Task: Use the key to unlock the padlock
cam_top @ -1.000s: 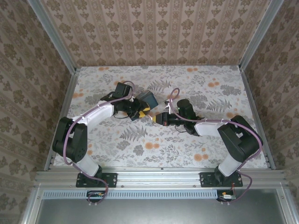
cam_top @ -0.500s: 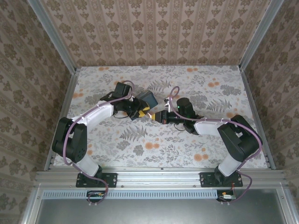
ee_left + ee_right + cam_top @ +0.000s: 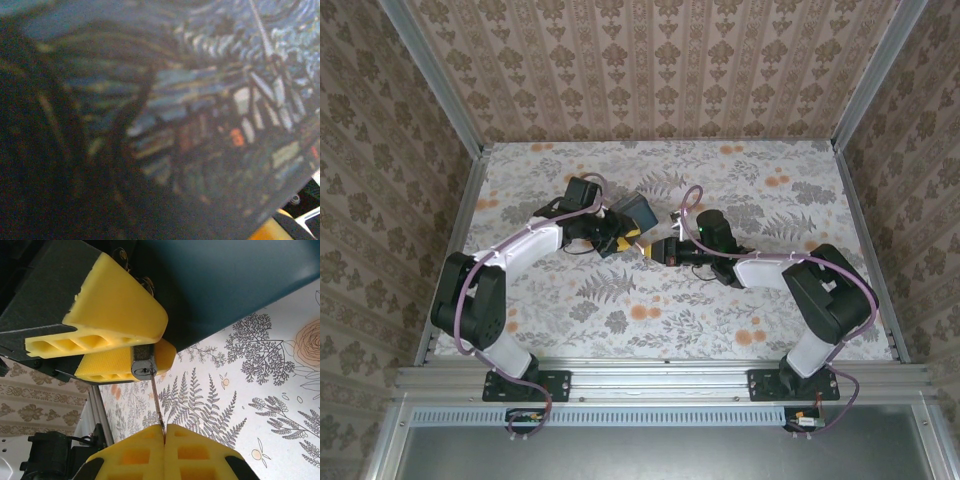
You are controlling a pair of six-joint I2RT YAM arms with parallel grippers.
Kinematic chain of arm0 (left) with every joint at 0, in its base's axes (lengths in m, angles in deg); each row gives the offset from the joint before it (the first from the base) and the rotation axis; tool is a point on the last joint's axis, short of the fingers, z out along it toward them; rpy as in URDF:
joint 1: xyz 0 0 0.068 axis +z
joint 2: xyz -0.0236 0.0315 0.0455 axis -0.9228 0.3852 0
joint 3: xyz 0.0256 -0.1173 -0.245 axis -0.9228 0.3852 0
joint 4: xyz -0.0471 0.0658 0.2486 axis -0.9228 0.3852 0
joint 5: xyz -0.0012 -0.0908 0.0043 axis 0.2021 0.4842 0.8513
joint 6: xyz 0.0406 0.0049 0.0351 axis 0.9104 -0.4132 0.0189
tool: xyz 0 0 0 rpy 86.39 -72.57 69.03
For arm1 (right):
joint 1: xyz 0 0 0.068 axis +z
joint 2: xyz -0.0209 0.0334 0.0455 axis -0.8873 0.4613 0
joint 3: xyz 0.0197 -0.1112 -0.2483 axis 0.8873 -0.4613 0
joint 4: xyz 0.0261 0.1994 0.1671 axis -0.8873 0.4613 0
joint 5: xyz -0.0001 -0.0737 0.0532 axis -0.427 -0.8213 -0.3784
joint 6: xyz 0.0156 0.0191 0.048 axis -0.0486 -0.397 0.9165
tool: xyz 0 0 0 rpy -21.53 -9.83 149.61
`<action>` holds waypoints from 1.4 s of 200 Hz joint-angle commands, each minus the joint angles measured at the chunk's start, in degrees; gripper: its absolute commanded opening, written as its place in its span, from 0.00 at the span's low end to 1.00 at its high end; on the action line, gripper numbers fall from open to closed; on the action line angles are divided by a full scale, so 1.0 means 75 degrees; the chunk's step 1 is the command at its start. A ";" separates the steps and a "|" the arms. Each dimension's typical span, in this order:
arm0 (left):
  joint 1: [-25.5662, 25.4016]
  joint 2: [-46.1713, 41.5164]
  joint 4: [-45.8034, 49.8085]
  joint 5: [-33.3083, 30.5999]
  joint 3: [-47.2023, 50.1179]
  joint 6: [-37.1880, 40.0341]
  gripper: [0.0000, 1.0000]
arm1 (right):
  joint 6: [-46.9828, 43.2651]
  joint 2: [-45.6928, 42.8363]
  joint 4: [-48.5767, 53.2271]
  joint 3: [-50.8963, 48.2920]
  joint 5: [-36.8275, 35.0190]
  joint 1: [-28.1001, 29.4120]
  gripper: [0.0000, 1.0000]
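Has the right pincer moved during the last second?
Yes. In the top view the right pincer moved left, closer to the padlock, which stayed put.

Counted at one floral tabletop [image 3: 720, 320]: one padlock [image 3: 638, 212], one key [image 3: 156, 405], and two yellow-padded tools, left tool [image 3: 628, 236] and right tool [image 3: 164, 436].

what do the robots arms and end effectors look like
Both arms, left arm and right arm, have black joints, white links and a lilac cable running along. The left end effector and right end effector have chunky yellow fingers with hollow cells.
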 commanded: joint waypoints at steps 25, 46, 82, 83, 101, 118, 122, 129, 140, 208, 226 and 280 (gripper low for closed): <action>0.0005 -0.0345 -0.0173 0.0220 0.0060 -0.0072 0.13 | 0.0249 0.0087 -0.0668 0.0163 -0.0118 -0.0074 0.00; 0.0016 -0.0341 -0.0158 0.0208 0.0069 -0.0079 0.13 | 0.0231 0.0029 -0.0647 0.0139 -0.0138 -0.0073 0.00; 0.0056 -0.0357 -0.0127 0.0185 0.0104 -0.0058 0.12 | 0.0143 -0.0109 -0.0487 0.0069 -0.0214 -0.0154 0.00; 0.0060 -0.0358 -0.0136 0.0185 0.0103 -0.0061 0.12 | 0.0143 -0.0111 -0.0484 0.0069 -0.0210 -0.0155 0.00; 0.0052 -0.0366 -0.0167 0.0185 0.0090 -0.0087 0.12 | 0.0153 -0.0111 -0.0476 0.0085 -0.0205 -0.0179 0.00; 0.0053 -0.0377 -0.0141 0.0159 0.0086 -0.0076 0.12 | 0.0177 -0.0107 -0.0503 0.0116 -0.0193 -0.0179 0.00; 0.0058 -0.0382 -0.0144 0.0170 0.0089 -0.0087 0.12 | 0.0189 -0.0111 -0.0510 0.0127 -0.0194 -0.0179 0.00; 0.0051 -0.0389 -0.0151 0.0170 0.0067 -0.0088 0.12 | 0.0188 -0.0086 -0.0517 0.0149 -0.0184 -0.0168 0.00; 0.0029 -0.0403 -0.0145 0.0173 0.0062 -0.0086 0.12 | 0.0209 -0.0055 -0.0513 0.0199 -0.0136 -0.0167 0.00; 0.0010 -0.0355 -0.0162 0.0182 0.0030 -0.0099 0.12 | 0.0248 0.0088 -0.0624 0.0338 -0.0004 -0.0085 0.00; 0.0022 -0.0335 -0.0179 0.0179 0.0028 -0.0101 0.12 | 0.0240 0.0075 -0.0607 0.0327 -0.0029 -0.0074 0.00; 0.0081 -0.0325 -0.0136 0.0159 -0.0004 -0.0055 0.11 | 0.0276 0.0111 -0.0419 0.0321 0.0122 -0.0039 0.00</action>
